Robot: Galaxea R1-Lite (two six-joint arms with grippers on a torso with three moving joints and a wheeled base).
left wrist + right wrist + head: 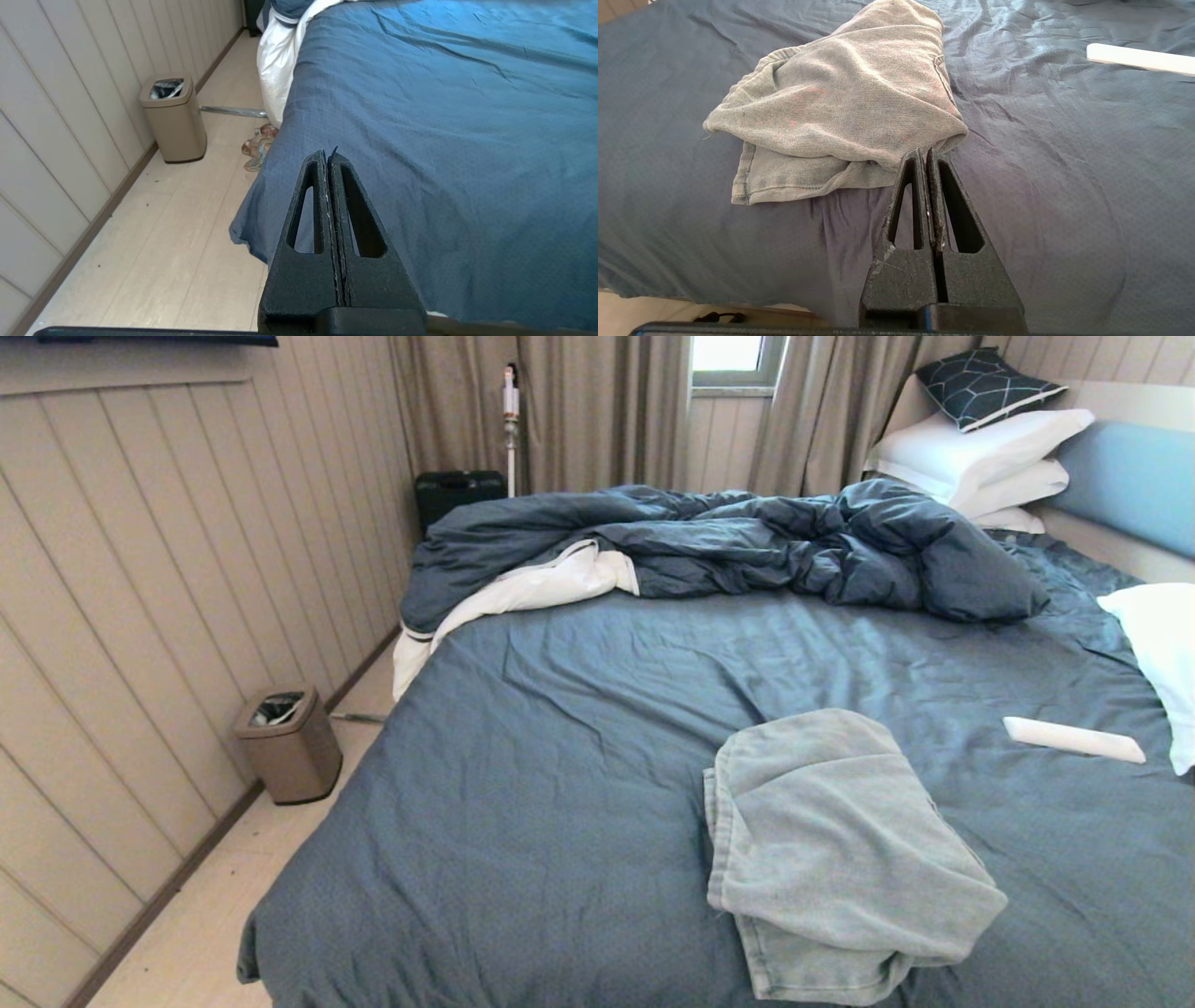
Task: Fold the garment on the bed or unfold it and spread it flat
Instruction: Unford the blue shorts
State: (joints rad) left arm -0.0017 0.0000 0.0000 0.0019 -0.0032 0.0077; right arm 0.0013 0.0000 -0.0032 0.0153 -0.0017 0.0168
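Both grippers, left gripper [328, 156] and right gripper [925, 155], hanging closed tight and holding nothing, waiting near the folded shorts [831, 840] lying on the bed [523, 784].

**Three cameras, one bed**

The head camera sits high and looks forward and down over the whole bed [579, 728], out to the pillows [980, 453], the curtains and the wall.

The left wrist camera looks out past the left gripper [328, 156], whose fingers are pressed together. It is low, near the bed's corner, and faces along the floor beside the bed. It sees the bin [174, 119], and the head camera sees that bin [288, 744] too.

The right wrist camera looks past the right gripper [926, 154], fingers together as well. It is close to the sheet. It and the head camera both see the shorts [840, 102] [840, 849] and the white flat thing [1141, 59] [1074, 739].
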